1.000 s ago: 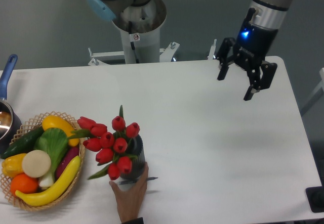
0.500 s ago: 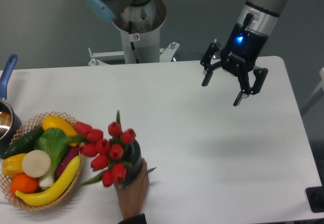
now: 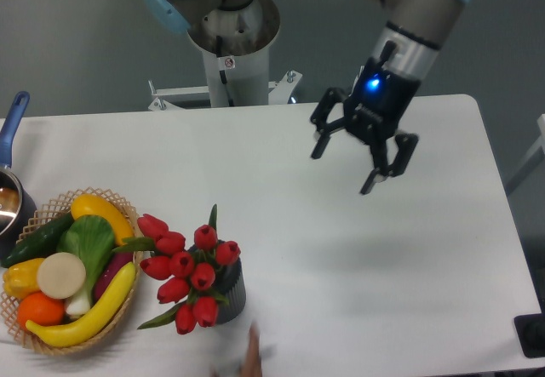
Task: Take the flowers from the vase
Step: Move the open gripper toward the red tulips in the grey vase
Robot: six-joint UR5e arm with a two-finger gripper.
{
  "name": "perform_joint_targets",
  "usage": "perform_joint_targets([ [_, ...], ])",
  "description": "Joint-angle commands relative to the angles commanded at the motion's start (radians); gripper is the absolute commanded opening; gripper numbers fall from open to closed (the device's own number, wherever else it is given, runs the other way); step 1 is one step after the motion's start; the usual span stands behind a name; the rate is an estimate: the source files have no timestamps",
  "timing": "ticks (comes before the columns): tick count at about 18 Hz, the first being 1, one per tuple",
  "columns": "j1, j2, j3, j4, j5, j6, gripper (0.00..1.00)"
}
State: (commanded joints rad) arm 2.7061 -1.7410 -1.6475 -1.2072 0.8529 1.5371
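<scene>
The flowers (image 3: 186, 268), a bunch of red tulip buds with green leaves, stand in the small dark grey vase (image 3: 232, 289) near the table's front left, next to the basket. My gripper (image 3: 344, 167) is open and empty, held above the table's middle right, well up and to the right of the flowers. A human fingertip (image 3: 253, 356) shows at the front edge, just below the vase and apart from it.
A wicker basket (image 3: 53, 202) with several vegetables and fruit sits at the front left, touching the flowers' leaves. A blue-handled metal pot (image 3: 10, 191) is at the left edge. The robot base (image 3: 228, 45) stands behind the table. A black object (image 3: 532, 336) is at the right edge.
My gripper has moved left and down toward the table's middle, staying open. The hand that held the vase has let go and pulled back; the vase with flowers now stands alone.
</scene>
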Motion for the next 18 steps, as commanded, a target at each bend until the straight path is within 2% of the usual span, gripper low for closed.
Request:
perform_joint_targets([
  [3, -0.025, -0.014, -0.005, 0.0, -0.073, -0.055, 1.0],
  [5, -0.025, -0.025, -0.041, 0.006, -0.153, -0.06, 1.0],
  [9, -0.031, -0.029, -0.115, 0.1, -0.228, -0.066, 1.0],
  [13, -0.058, -0.057, -0.117, 0.109, -0.282, -0.135, 1.0],
  [18, -0.106, -0.104, -0.118, 0.225, -0.273, -0.203, 1.0],
])
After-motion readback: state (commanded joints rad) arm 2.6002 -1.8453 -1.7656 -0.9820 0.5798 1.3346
